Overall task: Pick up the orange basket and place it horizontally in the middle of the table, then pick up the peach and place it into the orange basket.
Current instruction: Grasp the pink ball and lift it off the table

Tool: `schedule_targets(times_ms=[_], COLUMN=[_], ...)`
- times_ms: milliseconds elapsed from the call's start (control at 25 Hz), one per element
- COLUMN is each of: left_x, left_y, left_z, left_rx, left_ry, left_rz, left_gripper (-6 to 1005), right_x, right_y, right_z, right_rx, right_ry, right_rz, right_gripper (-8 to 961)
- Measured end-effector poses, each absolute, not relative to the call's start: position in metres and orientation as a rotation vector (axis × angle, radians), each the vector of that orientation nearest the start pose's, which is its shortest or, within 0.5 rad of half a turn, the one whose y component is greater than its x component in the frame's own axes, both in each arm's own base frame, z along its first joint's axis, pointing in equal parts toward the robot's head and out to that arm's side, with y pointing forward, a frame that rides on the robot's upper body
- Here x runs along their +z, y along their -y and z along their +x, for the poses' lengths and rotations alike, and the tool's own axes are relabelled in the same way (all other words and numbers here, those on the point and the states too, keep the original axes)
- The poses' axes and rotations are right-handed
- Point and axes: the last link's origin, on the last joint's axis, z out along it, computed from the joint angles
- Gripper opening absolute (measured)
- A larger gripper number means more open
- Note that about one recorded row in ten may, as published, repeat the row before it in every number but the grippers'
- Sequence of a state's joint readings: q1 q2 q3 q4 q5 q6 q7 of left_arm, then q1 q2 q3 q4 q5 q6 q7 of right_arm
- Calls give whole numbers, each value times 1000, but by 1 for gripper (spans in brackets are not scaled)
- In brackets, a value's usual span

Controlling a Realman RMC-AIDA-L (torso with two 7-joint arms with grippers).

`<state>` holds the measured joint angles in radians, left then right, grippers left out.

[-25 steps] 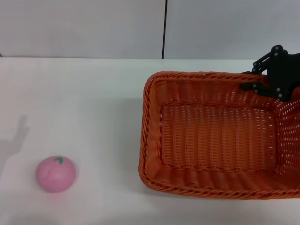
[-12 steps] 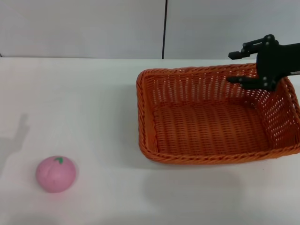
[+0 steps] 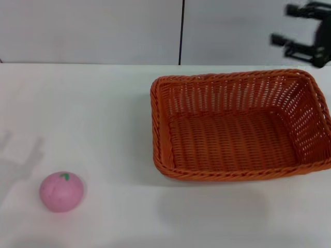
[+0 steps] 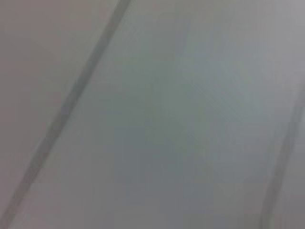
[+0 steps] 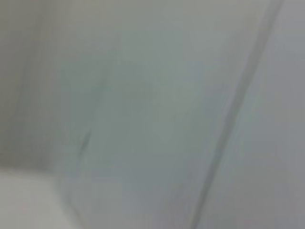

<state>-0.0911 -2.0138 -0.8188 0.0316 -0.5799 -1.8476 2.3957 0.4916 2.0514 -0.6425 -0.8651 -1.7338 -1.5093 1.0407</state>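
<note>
Apparently the right gripper (image 3: 282, 25) hangs open above the orange basket (image 3: 238, 126).

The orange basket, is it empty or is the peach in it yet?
Empty. The orange basket shows only bare weave inside; the peach sits apart on the table.

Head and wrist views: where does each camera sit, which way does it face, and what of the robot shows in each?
Head view: from the robot's head, looking forward and down at the table with the orange basket, the peach and the wall behind; only the right gripper shows, open, raised above the basket's far right corner.
Left wrist view: faces a plain pale surface with dark seams; no robot parts show.
Right wrist view: the same sort of surface; no robot parts.
Shared: both wrist views show only that seamed surface, no task objects.
</note>
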Motion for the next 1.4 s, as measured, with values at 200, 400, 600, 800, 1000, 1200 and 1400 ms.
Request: schedule_targets(times_ms=[200, 400, 600, 800, 1000, 1200, 1400], left_x=[42, 38, 35, 28, 15, 7, 6], left_y=[-160, -158, -155, -156, -159, -164, -165], left_z=[-374, -380, -381, -382, -385, -389, -391], left_rx=[-1108, -958, -858, -794, -725, -680, -654], left_ry=[751, 751, 730, 740, 692, 694, 701], left_rz=[-1898, -2054, -2207, -2310, -2310, -2308, -2309], left_gripper=[838, 837, 836, 836, 835, 834, 833], right_x=[96, 99, 94, 90, 88, 85, 83], right_y=[-325, -285, -254, -239, -238, -237, -236], right_z=[274, 306, 323, 331, 331, 332, 333], right_rx=[1004, 1207, 1278, 1316, 1339, 1352, 1364], right_ry=[-186, -350, -434, -476, -496, -514, -530], right_rz=[-2070, -1853, -1766, -1723, -1707, -1699, -1686], right_gripper=[642, 642, 642, 642, 642, 642, 642])
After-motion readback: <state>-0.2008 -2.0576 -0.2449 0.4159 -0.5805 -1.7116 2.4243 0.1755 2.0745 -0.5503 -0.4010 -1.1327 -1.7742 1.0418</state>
